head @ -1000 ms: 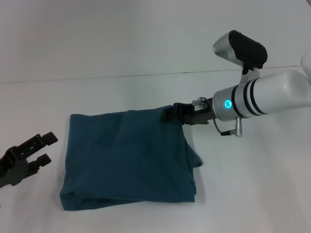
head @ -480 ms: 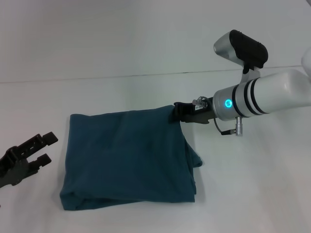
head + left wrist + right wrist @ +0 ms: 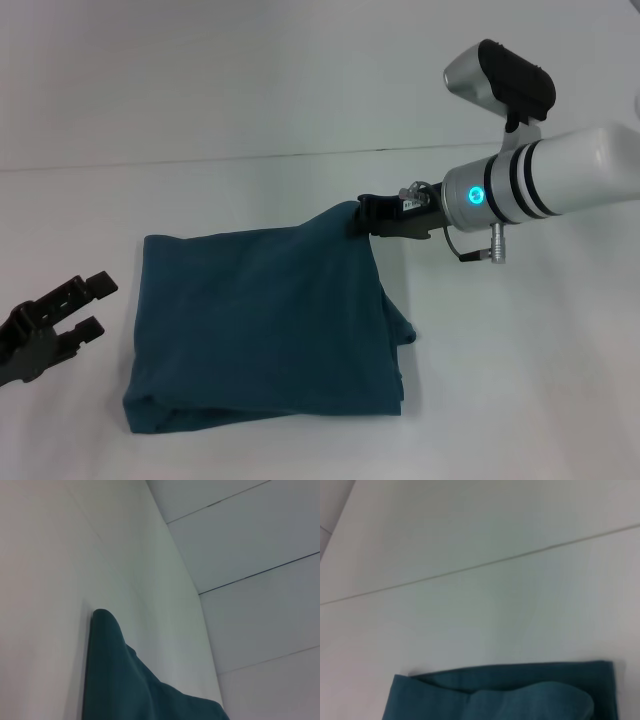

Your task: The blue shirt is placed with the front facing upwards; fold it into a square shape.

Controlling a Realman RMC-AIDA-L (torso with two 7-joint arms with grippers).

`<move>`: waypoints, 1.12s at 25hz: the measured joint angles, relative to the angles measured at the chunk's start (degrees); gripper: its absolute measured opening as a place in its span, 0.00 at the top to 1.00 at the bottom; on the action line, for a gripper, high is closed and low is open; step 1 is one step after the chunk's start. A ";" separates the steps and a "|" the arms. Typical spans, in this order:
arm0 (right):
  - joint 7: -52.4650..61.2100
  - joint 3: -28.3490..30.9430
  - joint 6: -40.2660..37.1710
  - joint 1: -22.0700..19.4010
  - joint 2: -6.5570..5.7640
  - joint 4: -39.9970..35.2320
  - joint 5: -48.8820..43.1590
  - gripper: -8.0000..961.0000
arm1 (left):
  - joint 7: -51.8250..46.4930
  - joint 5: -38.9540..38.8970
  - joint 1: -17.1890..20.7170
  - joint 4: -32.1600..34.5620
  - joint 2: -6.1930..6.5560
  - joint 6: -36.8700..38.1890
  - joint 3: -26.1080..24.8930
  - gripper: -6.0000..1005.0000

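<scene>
We are pinching the far right corner of the blue shirt [image 3: 270, 325] with our right gripper [image 3: 362, 217], its fingers closed on the cloth at that one spot. The corner is rising off the table [image 3: 300, 120] in a small peak, while the rest of the garment is lying flat. We judge that we are gripping here because a corner gives control of a whole edge: pulling it draws the top layer taut and lets us square up the fold or carry the edge across.

Our right arm is reaching in from the right side, low and slanting down, which keeps the lift small so the lower layers are not dragged along.

The shirt itself is sitting in the near middle of the table, already folded into a rough rectangle with no lettering or collar showing. Its near right edge is bulging out in loose layers, so the shape is not yet a clean square.

Our left gripper [image 3: 62, 312] is waiting at the near left, just beside the shirt's left edge without touching it, fingers spread apart. From there, we judge, it can pin or take the left side once needed.
</scene>
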 joint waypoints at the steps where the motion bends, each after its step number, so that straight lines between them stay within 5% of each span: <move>1: 0.00 -0.02 0.00 0.00 0.00 -0.24 -0.02 0.94 | 0.00 0.00 0.00 0.00 0.03 0.00 -0.01 0.06; 22: -0.18 -5.63 8.73 0.23 0.56 -0.84 -0.75 0.89 | 0.00 -0.03 0.56 -0.06 -0.14 0.07 -0.23 0.06; 28: -0.09 -5.88 10.71 0.15 -0.12 -0.02 -0.75 0.87 | 0.00 -0.03 0.78 -0.09 -0.15 0.10 -0.22 0.06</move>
